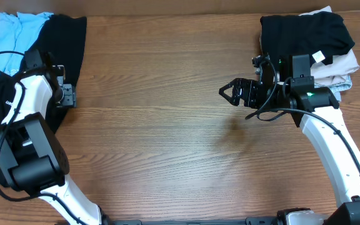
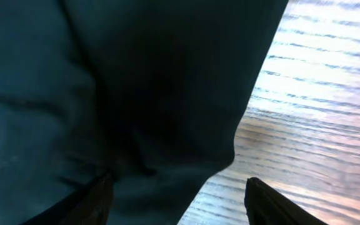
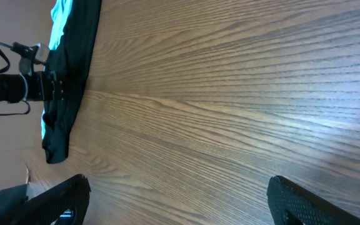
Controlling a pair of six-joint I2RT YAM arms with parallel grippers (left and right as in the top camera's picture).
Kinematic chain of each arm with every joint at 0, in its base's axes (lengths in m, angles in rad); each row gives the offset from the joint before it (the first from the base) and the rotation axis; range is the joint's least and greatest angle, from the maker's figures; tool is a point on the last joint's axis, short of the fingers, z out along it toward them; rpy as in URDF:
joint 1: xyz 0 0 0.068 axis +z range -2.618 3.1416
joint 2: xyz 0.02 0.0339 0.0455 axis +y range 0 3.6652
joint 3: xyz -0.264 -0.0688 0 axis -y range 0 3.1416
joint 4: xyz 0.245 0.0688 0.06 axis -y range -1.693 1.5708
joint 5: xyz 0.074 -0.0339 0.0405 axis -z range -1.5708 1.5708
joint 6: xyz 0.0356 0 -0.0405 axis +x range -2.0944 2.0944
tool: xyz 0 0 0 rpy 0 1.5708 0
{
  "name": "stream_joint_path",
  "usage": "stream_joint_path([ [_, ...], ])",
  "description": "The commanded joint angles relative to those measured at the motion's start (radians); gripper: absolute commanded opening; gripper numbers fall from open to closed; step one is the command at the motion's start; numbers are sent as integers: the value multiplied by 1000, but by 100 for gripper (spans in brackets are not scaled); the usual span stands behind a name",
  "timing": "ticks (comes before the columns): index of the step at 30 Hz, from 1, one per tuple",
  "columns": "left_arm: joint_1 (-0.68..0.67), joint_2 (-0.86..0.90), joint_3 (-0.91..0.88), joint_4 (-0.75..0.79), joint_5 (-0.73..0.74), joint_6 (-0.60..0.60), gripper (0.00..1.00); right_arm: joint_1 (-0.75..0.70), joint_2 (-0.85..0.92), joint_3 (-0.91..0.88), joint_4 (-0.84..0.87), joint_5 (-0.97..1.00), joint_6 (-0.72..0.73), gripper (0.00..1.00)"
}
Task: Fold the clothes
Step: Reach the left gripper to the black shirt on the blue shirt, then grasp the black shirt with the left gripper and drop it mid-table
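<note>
A large black T-shirt (image 1: 66,44) lies crumpled at the table's left edge, over a light blue tee (image 1: 14,34). My left gripper (image 1: 69,95) is open, low over the black shirt's right edge; in the left wrist view the black cloth (image 2: 136,94) fills most of the frame, one finger over it and the other over bare wood, jaws (image 2: 179,194) apart. My right gripper (image 1: 229,93) is open and empty above the bare table, right of centre; its jaws (image 3: 179,200) frame only wood. The black shirt also shows in the right wrist view (image 3: 74,75), far off.
A stack of folded garments stands at the back right: a black one (image 1: 305,34) on top of pale ones (image 1: 339,69), just behind my right arm. The wooden table (image 1: 161,137) stretches between the two arms.
</note>
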Motion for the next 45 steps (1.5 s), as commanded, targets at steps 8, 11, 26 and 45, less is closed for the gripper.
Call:
stream_joint_path([
  [8, 1, 98, 20, 8, -12, 13, 65, 3, -3, 26, 5, 10, 5, 94],
  [11, 0, 124, 20, 8, -5, 13, 64, 3, -3, 26, 6, 10, 5, 93],
  [26, -44, 142, 147, -137, 148, -10, 4, 3, -3, 26, 4, 36, 5, 77],
  [45, -197, 142, 1067, -779, 213, -54, 4, 3, -3, 26, 0, 36, 24, 75],
])
